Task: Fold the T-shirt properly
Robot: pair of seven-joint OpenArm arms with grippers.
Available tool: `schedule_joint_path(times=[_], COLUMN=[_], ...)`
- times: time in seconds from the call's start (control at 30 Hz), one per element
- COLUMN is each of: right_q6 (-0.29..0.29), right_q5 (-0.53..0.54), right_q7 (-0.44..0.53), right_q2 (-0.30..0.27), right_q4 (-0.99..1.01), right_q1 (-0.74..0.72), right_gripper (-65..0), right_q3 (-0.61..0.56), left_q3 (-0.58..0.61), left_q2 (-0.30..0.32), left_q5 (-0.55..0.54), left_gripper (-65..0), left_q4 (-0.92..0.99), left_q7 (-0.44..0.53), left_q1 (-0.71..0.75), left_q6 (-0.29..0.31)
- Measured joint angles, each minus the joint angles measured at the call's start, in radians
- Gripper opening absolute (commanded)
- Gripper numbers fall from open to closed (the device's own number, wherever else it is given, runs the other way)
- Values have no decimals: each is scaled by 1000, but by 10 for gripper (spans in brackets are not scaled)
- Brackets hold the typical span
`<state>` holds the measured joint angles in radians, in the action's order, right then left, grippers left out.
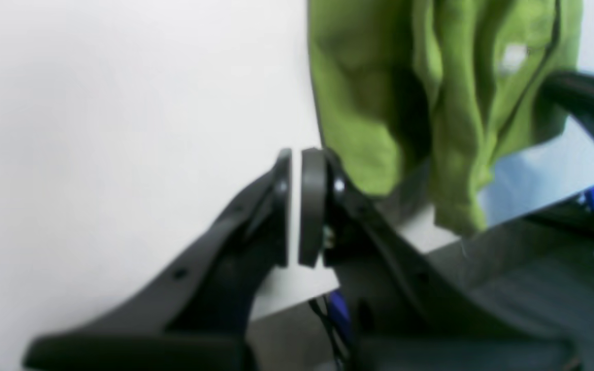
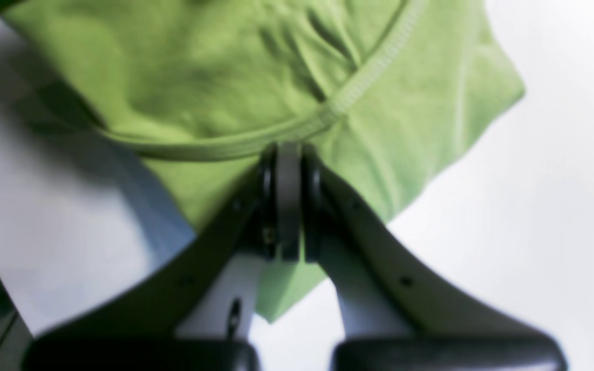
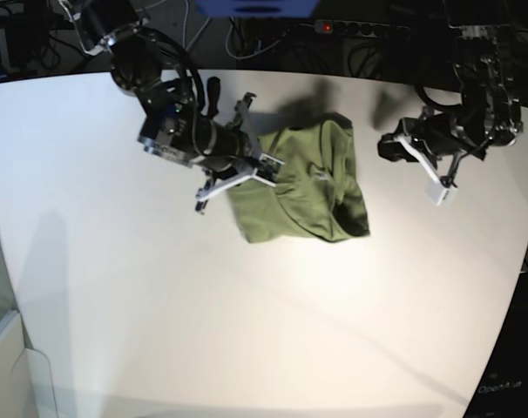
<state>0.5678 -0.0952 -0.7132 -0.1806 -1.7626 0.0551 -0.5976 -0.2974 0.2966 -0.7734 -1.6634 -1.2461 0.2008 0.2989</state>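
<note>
Right gripper (image 2: 287, 154) pinches the T-shirt (image 3: 312, 183) near its collar, mid-fold; left gripper (image 1: 297, 159), nearly closed and empty, must grasp next.

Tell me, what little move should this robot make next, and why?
Probably the right gripper, shut on the T-shirt near its collar seam, should lift and draw that edge out to spread the bunched cloth. The left gripper is nearly shut on nothing, apart from the shirt.
</note>
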Motion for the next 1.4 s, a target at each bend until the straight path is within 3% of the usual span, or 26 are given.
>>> schedule_joint_path(times=[0.37,0.8,1.03,1.27,1.4], right_q6=[-1,0,-1,-1,-5], right_q5=[-4,-2,-1,-3,-3], right_q7=[-10,13,48,52,55], right_q2=[-67,-68,-49,11,47], right_q4=[-1,43,55,55,55], right_q1=[-15,10,51,103,138], right_gripper=[-650,-650,-650,-650,-650], right_q3=[93,119,118,119,117], left_q3=[119,229,236,235,241], left_q2=[-62,-66,-70,-72,-72], left_q5=[2,-63,-74,-62,-45], left_gripper=[-624,-624,-624,-624,-624], left_q4=[42,311,367,467,508], left_q7=[84,268,266,268,322], left_q1=[-4,-115,-172,-275,-322], left_q6=[-11,12,19,15,6])
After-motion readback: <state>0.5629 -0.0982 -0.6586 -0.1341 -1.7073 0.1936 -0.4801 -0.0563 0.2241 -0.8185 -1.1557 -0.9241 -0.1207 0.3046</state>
